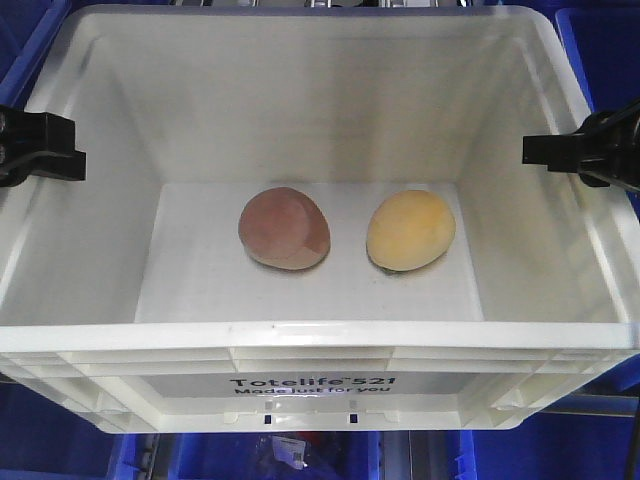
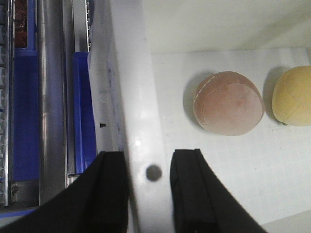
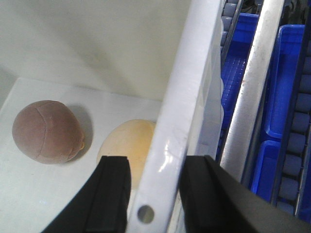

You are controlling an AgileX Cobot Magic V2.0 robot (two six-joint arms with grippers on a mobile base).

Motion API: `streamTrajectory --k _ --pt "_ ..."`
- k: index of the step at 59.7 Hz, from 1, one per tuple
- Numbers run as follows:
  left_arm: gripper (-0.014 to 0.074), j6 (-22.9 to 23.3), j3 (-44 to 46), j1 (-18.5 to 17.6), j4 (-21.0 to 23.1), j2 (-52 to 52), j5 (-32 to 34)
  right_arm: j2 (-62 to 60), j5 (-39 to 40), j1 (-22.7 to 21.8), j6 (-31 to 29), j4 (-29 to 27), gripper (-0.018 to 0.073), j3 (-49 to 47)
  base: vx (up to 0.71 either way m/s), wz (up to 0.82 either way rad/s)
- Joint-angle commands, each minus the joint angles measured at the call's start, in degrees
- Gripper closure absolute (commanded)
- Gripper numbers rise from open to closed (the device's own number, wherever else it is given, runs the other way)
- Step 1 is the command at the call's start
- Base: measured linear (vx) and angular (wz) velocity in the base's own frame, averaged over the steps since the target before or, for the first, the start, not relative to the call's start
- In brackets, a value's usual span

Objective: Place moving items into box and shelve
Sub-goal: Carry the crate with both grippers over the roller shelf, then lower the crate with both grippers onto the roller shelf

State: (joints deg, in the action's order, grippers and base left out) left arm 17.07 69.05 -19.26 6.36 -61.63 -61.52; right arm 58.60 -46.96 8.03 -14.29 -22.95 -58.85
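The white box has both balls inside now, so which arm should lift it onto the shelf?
Neither alone, probably. The left claw straddles the box's left rim and the right claw its right rim, so both look equally placed to lift together.

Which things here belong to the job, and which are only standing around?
Belong to the job:
white box
brown lump
yellow lump
left gripper and right gripper, each astride a side rim of the box

Only standing around:
blue bins
metal rails
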Motion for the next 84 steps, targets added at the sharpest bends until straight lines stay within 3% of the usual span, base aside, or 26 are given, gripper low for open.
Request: streamTrajectory --k 1,60,76,84 --pt "0.06 -0.6 2.7 -0.2 0.1 1.7 7.4 -1.6 6.6 0.0 -1.6 -2.6 0.0565 -2.5 0.0 0.0" --pt "0.06 -0.6 2.7 -0.2 -0.1 1.5 8.2 -1.4 6.6 0.0 -1.6 -2.6 0.0565 -2.5 0.0 0.0" --pt "0.06 -0.7 2.7 -0.2 -0.5 -2.8 13.9 3.4 9.9 0.0 -1.6 -2.6 0.0565 -2.3 0.0 0.0" --pt "0.06 -0.6 2.7 -0.2 -4.0 -7.1 19.8 7.9 16.6 0.0 -1.6 -3.4 0.0565 -2.3 0.0 0.0"
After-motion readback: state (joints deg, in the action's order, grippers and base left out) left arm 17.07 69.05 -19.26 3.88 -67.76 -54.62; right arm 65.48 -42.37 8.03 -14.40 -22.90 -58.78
